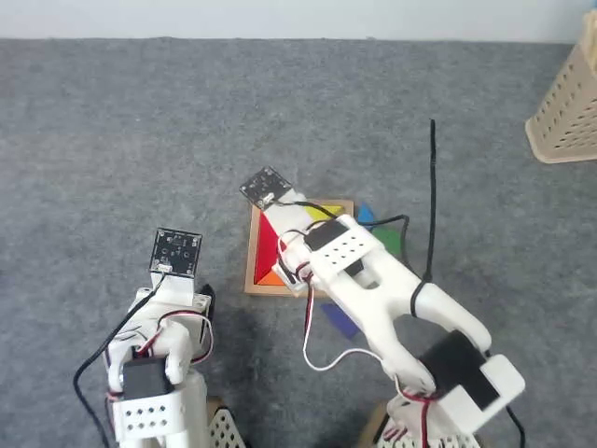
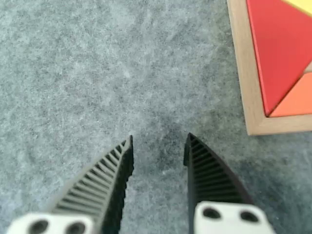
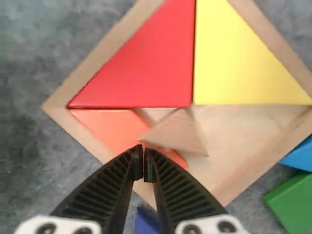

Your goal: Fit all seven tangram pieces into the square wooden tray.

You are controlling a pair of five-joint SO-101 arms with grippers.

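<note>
My left gripper (image 2: 160, 139) hangs over bare grey felt (image 2: 73, 73), fingers apart with nothing between them. Its wrist view catches one corner of the square wooden tray (image 2: 248, 73) near the fingertips, with the red triangle (image 2: 282, 48) and orange parallelogram (image 2: 295, 100) seated inside. The high view places the tray at mid-table, largely covered by my right arm (image 1: 373, 280). My right gripper (image 3: 143, 152) hangs over the tray's edge, fingertips together and clamped on nothing I can see. Its wrist view resolves the interior more fully: a yellow triangle (image 3: 239, 63) flush against the red, and a pale wood-coloured triangle (image 3: 175, 139) partly over the orange. Outside the tray lie a dark blue piece (image 3: 145, 222), a green piece (image 3: 292, 200) and a blue piece (image 3: 300, 156).
</note>
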